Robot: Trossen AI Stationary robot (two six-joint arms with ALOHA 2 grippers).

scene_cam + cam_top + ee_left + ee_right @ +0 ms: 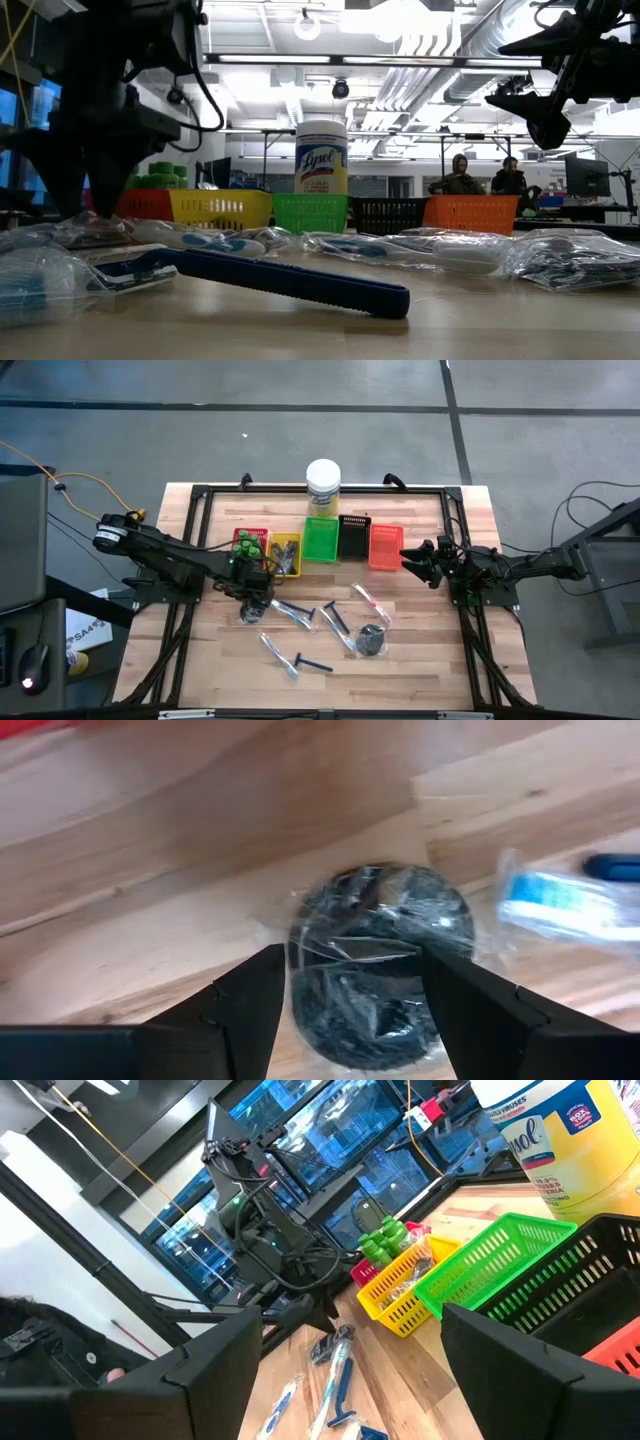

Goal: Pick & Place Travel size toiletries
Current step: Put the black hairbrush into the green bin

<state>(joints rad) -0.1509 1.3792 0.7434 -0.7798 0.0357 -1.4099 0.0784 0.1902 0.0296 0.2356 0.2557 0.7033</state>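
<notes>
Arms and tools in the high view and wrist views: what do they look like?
Both arms are dark, jointed tubes. The left arm has a pale round label near its base, where an orange cable runs in. The right arm trails dark cables at its far end. The left tool and the right tool each have two flat, angular black fingers.

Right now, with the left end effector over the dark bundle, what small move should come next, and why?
Probably lower the left end effector a little and close it on the dark bundle. Its fingers stand open on either side of the bundle, which lies on the table. The right end effector waits open, raised beside the orange tray.
</notes>
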